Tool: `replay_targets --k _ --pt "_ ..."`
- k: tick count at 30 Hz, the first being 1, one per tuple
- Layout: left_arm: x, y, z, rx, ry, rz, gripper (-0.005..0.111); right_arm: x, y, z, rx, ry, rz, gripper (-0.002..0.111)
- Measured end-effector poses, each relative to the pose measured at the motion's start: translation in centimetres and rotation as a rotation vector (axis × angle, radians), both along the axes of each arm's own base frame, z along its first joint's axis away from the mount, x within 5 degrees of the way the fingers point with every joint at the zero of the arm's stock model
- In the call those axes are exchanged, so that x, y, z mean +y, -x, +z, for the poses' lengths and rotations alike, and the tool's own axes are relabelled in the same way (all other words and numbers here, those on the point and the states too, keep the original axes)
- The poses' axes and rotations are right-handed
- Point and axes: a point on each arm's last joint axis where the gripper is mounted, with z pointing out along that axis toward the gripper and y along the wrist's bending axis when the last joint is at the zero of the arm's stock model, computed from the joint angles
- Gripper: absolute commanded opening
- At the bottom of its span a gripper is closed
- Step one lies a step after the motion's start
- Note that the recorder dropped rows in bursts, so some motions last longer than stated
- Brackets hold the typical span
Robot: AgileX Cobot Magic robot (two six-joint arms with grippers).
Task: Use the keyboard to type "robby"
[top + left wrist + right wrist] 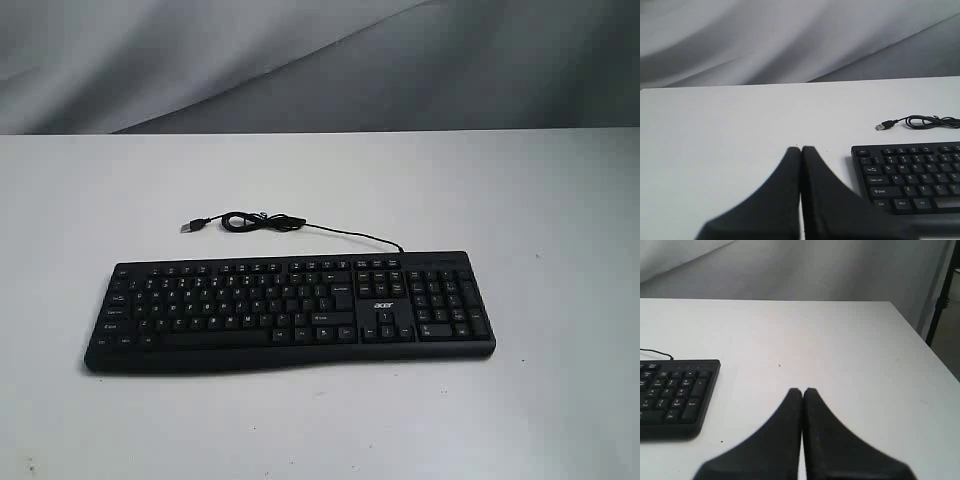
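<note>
The black keyboard lies flat on the white table, its number pad and white acer logo toward the right in the exterior view. Its thin cable coils behind it and ends in a loose USB plug. Neither arm shows in the exterior view. My left gripper is shut with nothing in it, over bare table beside the keyboard's Esc and Ctrl end. My right gripper is shut and empty too, over bare table beside the number-pad end.
The white table runs back to a grey draped cloth. In the right wrist view the table's side edge falls away, with a dark stand leg beyond it.
</note>
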Motion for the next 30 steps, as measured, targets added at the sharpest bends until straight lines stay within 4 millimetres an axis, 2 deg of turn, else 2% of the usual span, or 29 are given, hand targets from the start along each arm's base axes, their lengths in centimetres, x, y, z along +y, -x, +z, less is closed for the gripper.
replay_targets --k 10,15,22,25,30 --pt "0.0 0.0 0.0 0.000 0.000 0.000 0.001 0.0 0.0 0.0 -0.002 0.000 0.000 0.000" --pt "0.0 0.0 0.0 0.000 0.000 0.000 0.001 0.0 -0.2 0.7 -0.077 0.004 0.005 0.000" --pt "0.0 0.0 0.0 0.000 0.000 0.000 0.001 0.2 -0.2 3.3 -0.364 0.017 0.022 0.000" --pt "0.0 0.0 0.0 0.000 0.000 0.000 0.001 0.3 0.1 4.8 -0.536 0.025 0.032 0.000" --pt "0.0 0.0 0.0 0.000 0.000 0.000 0.001 0.4 0.7 6.4 -0.719 0.034 0.043 0.000"
